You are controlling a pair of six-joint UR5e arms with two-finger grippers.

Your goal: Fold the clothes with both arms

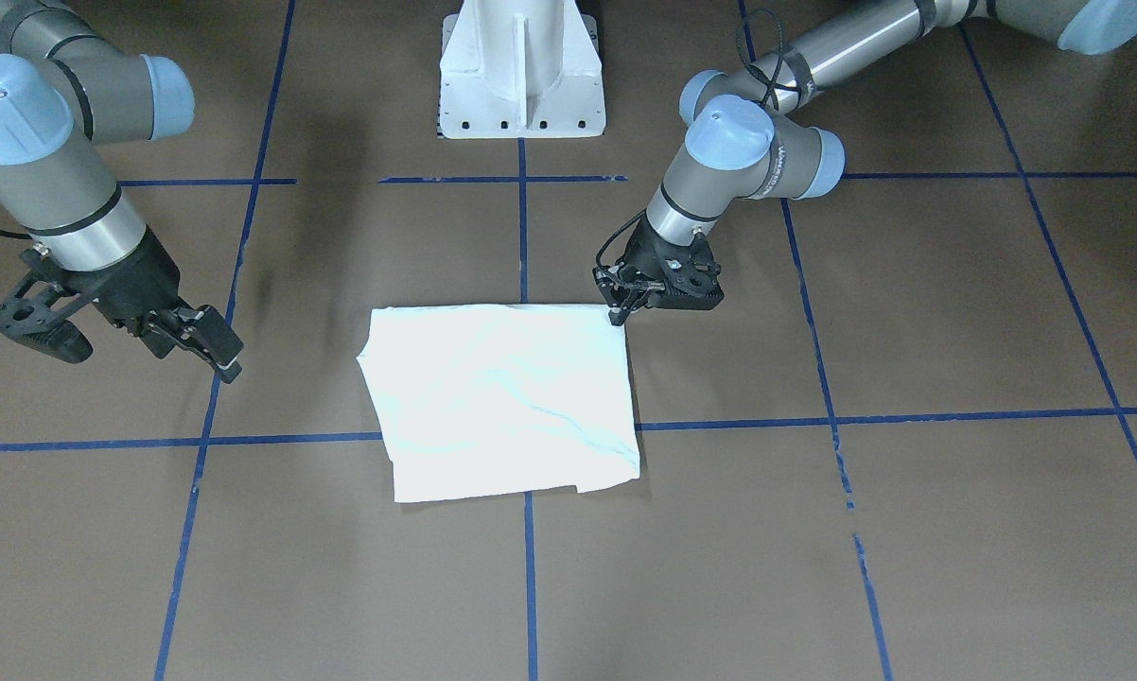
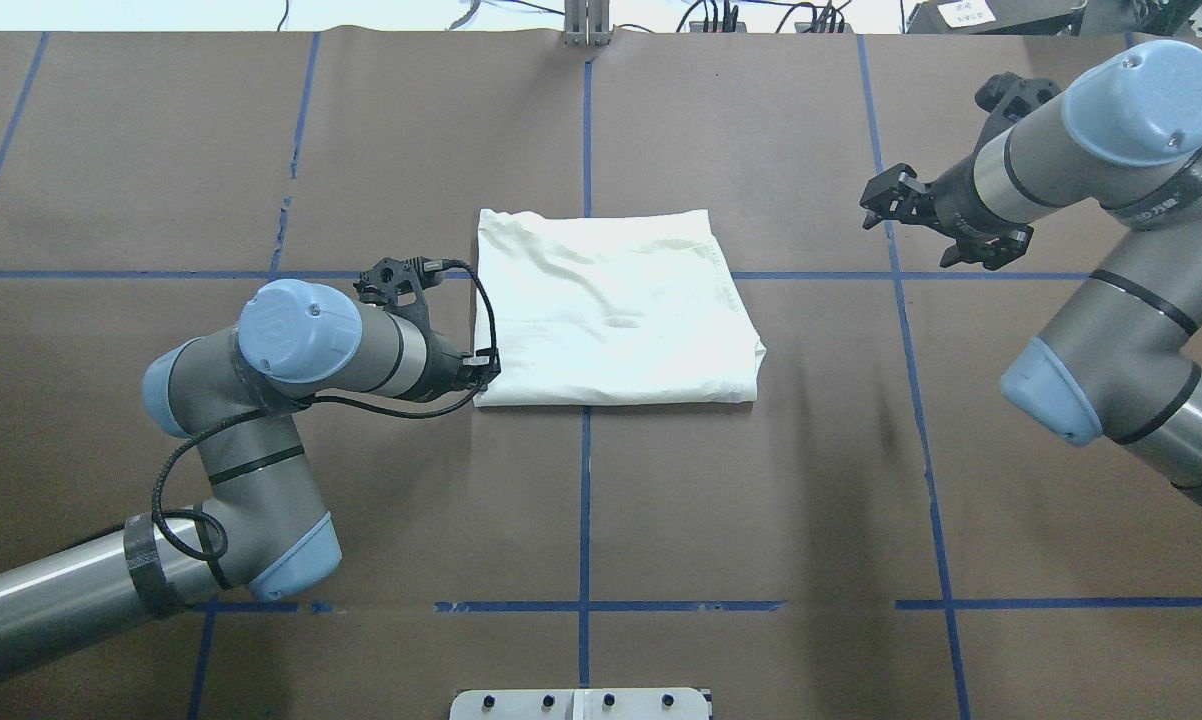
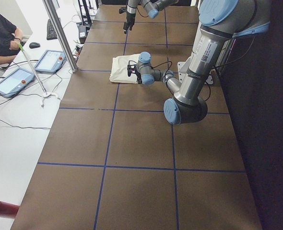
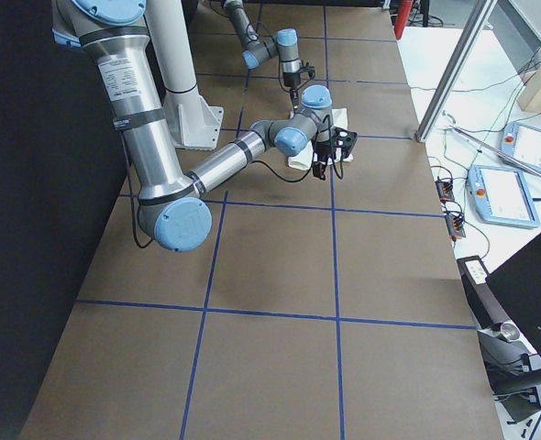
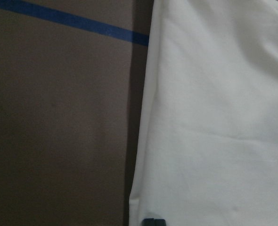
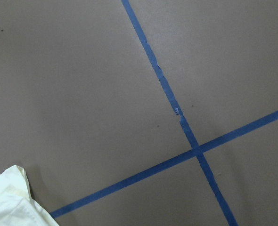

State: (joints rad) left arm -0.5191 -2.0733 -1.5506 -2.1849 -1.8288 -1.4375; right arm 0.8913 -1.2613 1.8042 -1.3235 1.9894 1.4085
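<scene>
The shirt point(image 1: 502, 397) lies folded into a flat whitish rectangle at the table's middle, with its plain side up and no print showing. It also shows in the overhead view point(image 2: 611, 310). My left gripper point(image 1: 618, 317) is low at the shirt's corner nearest the robot, also seen from overhead point(image 2: 483, 375). In the left wrist view its dark fingertips point(image 5: 153, 221) are pressed together on the cloth's edge point(image 5: 214, 117). My right gripper point(image 1: 150, 361) hangs open and empty above the table, well away from the shirt, also seen from overhead point(image 2: 906, 235). A corner of the shirt point(image 6: 7, 200) shows in the right wrist view.
The white pedestal base point(image 1: 521, 66) stands at the robot's side of the table. Blue tape lines point(image 1: 526, 236) cross the brown table top. An operator point(image 3: 0, 38) sits beside the table with tablets point(image 3: 50, 61) on a white bench.
</scene>
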